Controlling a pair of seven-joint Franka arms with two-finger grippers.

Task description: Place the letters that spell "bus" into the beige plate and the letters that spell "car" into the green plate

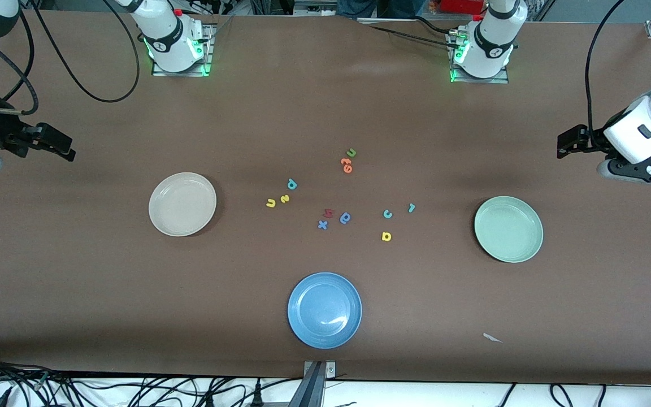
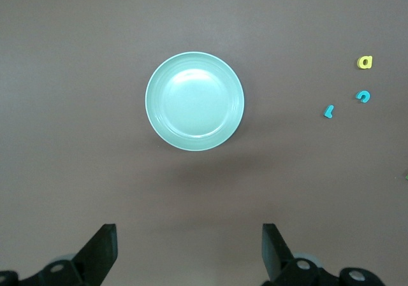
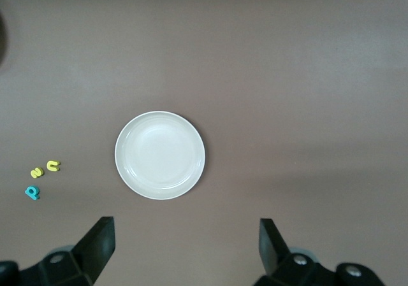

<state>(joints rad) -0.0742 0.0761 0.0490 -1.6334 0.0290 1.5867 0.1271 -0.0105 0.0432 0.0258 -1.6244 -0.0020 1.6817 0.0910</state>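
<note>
The beige plate [image 1: 182,204] [image 3: 160,155] lies empty toward the right arm's end. Beside it, toward the table's middle, lie the teal "b" [image 1: 291,183] [image 3: 32,192], yellow "s" [image 1: 284,198] [image 3: 37,172] and yellow "u" [image 1: 270,203] [image 3: 53,165]. The green plate [image 1: 508,229] [image 2: 194,101] lies empty toward the left arm's end. Near it are the teal "c" [image 1: 387,213] [image 2: 363,95], teal "r" [image 1: 411,207] [image 2: 329,111] and yellow "a" [image 1: 386,236] [image 2: 364,62]. My right gripper [image 1: 57,142] [image 3: 185,225] and left gripper [image 1: 567,144] [image 2: 189,235] hang open and empty over bare table at their own ends.
A blue plate [image 1: 324,310] sits nearest the front camera, at mid-table. A green "u" [image 1: 351,152], orange letters [image 1: 347,165], a red letter [image 1: 328,213], a blue "x" [image 1: 322,225] and a blue looped letter [image 1: 345,217] lie among the others. A white scrap [image 1: 492,338] lies near the front edge.
</note>
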